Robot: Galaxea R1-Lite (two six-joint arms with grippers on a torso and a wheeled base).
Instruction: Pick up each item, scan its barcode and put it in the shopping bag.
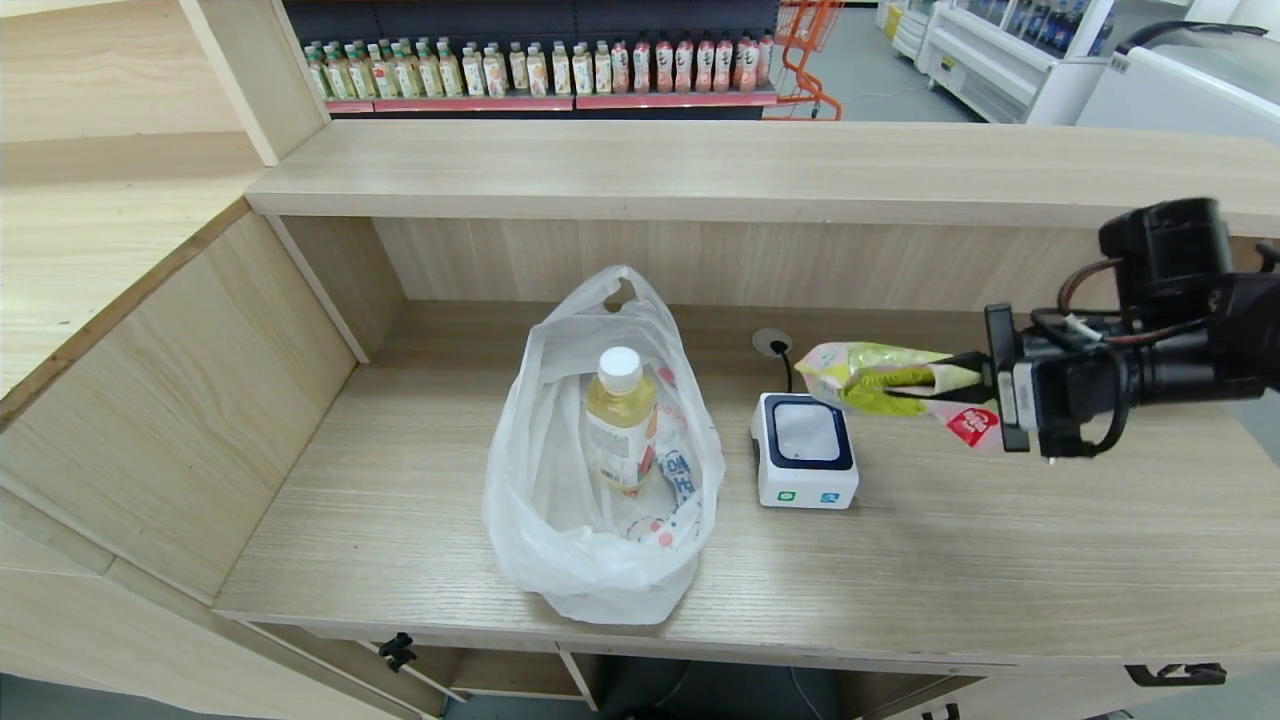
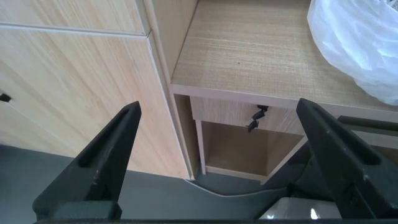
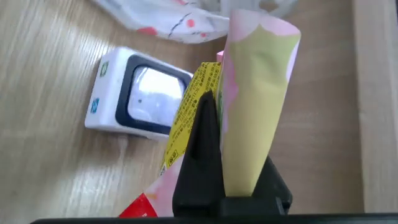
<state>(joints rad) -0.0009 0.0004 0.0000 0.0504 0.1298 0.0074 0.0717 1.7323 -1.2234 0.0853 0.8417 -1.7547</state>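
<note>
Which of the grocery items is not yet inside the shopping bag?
The yellow-green snack packet, held by the right gripper near the scanner. The bottle with the white cap already stands inside the shopping bag.

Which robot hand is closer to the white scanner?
Right. The right gripper holds a snack packet just beside the scanner; the left gripper hangs off the counter's front corner, past the shopping bag.

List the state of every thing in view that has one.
left gripper, open, empty
right gripper, shut on snack packet
snack packet, held off the counter
shopping bag, open, standing on counter
bottle, capped, upright inside bag
scanner, window facing up
</note>
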